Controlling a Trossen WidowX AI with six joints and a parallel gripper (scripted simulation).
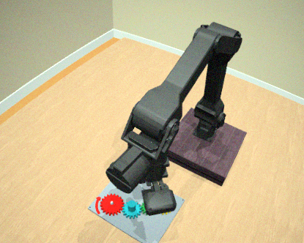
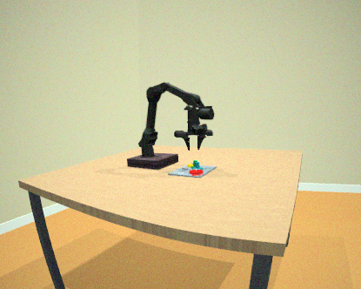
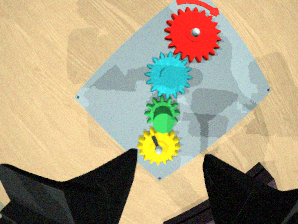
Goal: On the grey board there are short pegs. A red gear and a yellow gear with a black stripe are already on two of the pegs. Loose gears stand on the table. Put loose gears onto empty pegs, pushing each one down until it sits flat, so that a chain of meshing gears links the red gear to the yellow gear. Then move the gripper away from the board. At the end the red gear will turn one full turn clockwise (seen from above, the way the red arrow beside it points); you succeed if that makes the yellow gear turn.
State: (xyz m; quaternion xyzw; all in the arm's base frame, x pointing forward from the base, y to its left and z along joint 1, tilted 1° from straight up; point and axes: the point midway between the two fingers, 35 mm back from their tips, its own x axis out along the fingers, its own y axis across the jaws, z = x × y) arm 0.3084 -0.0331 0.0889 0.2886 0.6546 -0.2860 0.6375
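Observation:
The red gear (image 1: 108, 208) (image 2: 196, 172) (image 3: 182, 40) sits at one end of the grey board (image 1: 118, 220) (image 2: 179, 171) (image 3: 100, 105). The yellow gear (image 3: 170, 142) (image 2: 190, 165) with a black stripe sits near the opposite corner. Between them, a cyan gear (image 1: 132, 208) (image 3: 167, 75) stands beside the red gear, and a smaller green gear (image 1: 143, 208) (image 3: 164, 122) stands between cyan and yellow. Neighbouring teeth appear to meet in the wrist view; exact seating height is hard to tell. My gripper (image 2: 194, 149) (image 3: 170, 157) is open and empty, above the gears. In the top view its housing hides most of the yellow gear.
A red curved arrow (image 1: 97, 206) (image 3: 201, 3) lies beside the red gear. The arm's dark base block (image 1: 209, 157) (image 2: 153, 161) stands behind the board on the wooden table (image 2: 140, 196). Shadows of the arm fall across the board.

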